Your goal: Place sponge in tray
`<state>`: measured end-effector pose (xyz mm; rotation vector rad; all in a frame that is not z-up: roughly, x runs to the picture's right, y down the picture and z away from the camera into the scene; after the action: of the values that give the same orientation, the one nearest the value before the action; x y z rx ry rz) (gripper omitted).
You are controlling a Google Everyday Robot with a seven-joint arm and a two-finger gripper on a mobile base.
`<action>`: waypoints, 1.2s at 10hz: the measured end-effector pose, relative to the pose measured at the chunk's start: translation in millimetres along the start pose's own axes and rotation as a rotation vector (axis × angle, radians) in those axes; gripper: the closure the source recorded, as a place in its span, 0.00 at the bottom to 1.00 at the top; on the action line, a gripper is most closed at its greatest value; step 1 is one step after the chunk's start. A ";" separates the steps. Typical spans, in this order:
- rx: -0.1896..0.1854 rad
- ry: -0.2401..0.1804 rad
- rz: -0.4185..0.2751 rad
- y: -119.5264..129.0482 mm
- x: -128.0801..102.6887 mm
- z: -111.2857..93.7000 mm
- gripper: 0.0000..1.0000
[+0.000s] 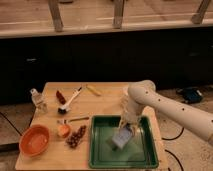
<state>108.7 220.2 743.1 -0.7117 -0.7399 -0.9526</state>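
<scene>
The dark-green tray sits at the front right of the wooden table. The pale grey-blue sponge is above its floor, still up at my gripper's fingertips and slightly tilted. My gripper hangs from the white arm directly above the sponge, just over the tray's back half. I cannot make out whether the gripper touches the sponge.
A round orange bowl stands at the front left. A white-handled dish brush, a small bottle, a dark red cluster, a small orange item and a yellow item lie left of the tray. A dark counter runs behind the table.
</scene>
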 end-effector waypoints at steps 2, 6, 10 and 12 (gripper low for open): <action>0.004 -0.002 0.001 0.5 -0.2 0.2 0.21; 0.023 -0.004 -0.007 -0.2 -0.7 -0.3 0.20; 0.033 -0.011 -0.013 -0.7 -1.0 -1.1 0.20; 0.034 -0.014 -0.015 -0.3 -0.9 -1.2 0.20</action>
<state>108.4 219.5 741.8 -0.6845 -0.7725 -0.9473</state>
